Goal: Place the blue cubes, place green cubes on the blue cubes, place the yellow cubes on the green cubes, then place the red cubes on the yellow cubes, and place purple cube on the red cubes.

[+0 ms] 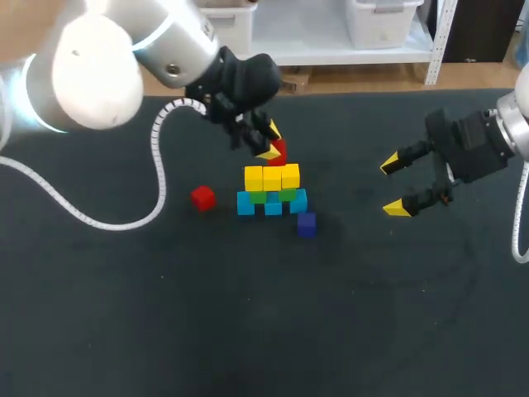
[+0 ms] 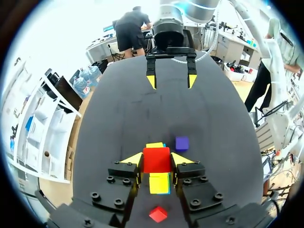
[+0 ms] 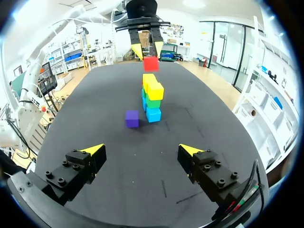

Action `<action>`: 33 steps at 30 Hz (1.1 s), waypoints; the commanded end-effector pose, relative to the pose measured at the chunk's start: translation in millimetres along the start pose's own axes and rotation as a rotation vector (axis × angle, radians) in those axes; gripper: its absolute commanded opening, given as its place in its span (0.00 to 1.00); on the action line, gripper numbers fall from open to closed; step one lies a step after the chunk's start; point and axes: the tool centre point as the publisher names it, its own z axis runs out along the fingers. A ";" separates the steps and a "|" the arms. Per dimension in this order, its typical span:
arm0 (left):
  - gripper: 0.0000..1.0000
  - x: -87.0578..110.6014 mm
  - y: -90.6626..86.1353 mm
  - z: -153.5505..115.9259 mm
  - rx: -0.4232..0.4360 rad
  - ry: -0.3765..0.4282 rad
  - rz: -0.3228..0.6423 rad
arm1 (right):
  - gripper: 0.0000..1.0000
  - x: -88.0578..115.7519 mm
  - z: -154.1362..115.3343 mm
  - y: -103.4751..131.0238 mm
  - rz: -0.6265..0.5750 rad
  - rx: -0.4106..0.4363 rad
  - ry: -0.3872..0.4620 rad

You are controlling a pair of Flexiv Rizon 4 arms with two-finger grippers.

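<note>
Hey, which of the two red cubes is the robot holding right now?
The red cube raised over the stack, clamped between the left gripper's fingers. The other red cube lies alone on the table, beside the stack.

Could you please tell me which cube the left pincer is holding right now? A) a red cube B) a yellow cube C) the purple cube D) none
A: the left pincer has both fingers against a red cube, above the yellow cubes; the purple cube lies apart from it.
</note>
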 end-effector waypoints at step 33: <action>0.00 4.7 1.3 22.0 0.041 0.038 -0.057 | 1.00 0.5 0.8 -0.7 -0.001 -0.001 -0.003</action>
